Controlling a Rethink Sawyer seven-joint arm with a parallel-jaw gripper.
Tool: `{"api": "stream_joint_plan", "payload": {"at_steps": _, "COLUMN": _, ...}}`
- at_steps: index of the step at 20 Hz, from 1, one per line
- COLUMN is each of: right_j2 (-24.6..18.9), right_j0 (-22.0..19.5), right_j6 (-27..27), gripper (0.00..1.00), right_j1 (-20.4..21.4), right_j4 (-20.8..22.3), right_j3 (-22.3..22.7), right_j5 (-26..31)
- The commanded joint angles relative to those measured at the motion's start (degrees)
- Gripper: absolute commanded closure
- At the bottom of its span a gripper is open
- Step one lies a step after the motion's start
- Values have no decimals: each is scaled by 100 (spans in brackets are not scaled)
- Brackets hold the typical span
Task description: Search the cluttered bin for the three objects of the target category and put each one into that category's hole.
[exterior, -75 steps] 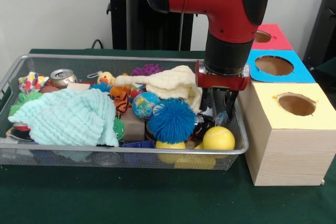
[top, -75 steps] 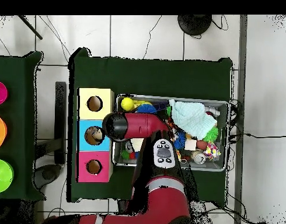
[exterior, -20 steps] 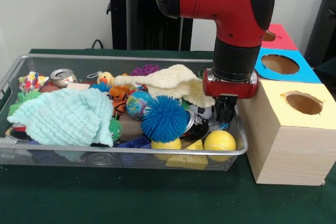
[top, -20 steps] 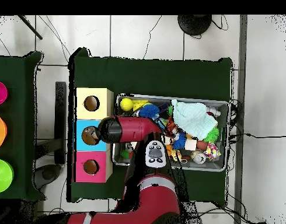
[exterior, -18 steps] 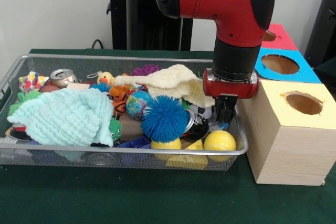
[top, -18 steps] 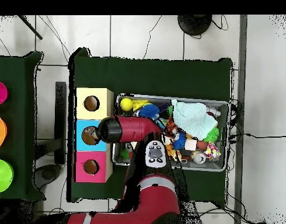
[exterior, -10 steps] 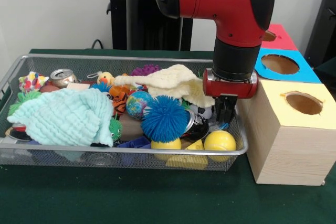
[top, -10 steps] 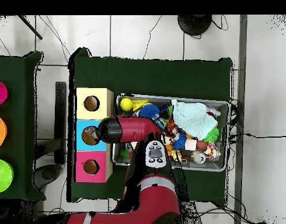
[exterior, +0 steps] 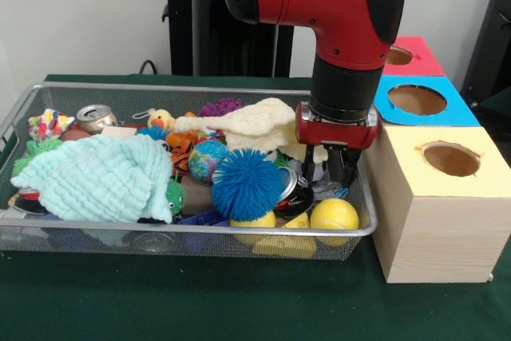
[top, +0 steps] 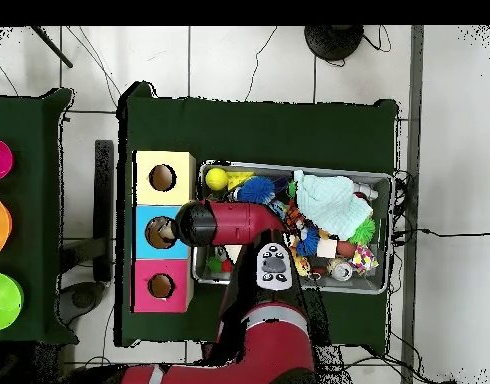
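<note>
In the front view, the gripper point(exterior: 330, 172) is lowered at the right end of the bin point(exterior: 32, 95), fingers point(exterior: 346, 167) parted with nothing seen held. The blue hole point(exterior: 417, 100) is located right of it in that view. The plastic objects cannot be made out.

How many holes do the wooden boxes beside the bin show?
3: the yellow-surround hole nearest the camera, the blue-surround hole in the middle, the red-surround hole farthest, partly behind the arm.

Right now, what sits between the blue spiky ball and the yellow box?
In the front view, the gripper hangs between the spiky ball and yellow box, over a yellow ball.
</note>
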State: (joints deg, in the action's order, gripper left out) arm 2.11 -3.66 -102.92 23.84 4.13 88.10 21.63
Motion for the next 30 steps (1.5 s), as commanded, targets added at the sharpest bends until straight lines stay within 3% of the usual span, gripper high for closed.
{"api": "stream_joint_plan", "payload": {"at_steps": 1, "right_j2": -276, "right_j0": -326, "right_j6": -647, "gripper": 0, "right_j1": -220, "right_j4": 89, "right_j3": 215, "right_j5": -407}}
{"api": "stream_joint_plan", "payload": {"at_steps": 6, "right_j2": -214, "right_j0": -543, "right_j6": -145, "gripper": 0, "right_j1": 120, "right_j4": 179, "right_j3": 65, "right_j5": 460}}
{"api": "stream_joint_plan", "payload": {"at_steps": 10, "right_j2": -269, "right_j0": -628, "right_j6": -62, "gripper": 0, "right_j1": 70, "right_j4": 201, "right_j3": -77, "right_j5": 521}}
{"api": "stream_joint_plan", "payload": {"at_steps": 15, "right_j2": -428, "right_j0": -703, "right_j6": 1, "gripper": 0, "right_j1": -285, "right_j4": 212, "right_j3": -505, "right_j5": 392}}
{"api": "stream_joint_plan", "payload": {"at_steps": 21, "right_j2": -451, "right_j0": -747, "right_j6": 183, "gripper": 0, "right_j1": 133, "right_j4": 187, "right_j3": -551, "right_j5": 1047}}
{"api": "stream_joint_plan", "payload": {"at_steps": 30, "right_j2": -613, "right_j0": -506, "right_j6": -269, "gripper": 0, "right_j1": -470, "right_j4": 94, "right_j3": -738, "right_j5": 479}}
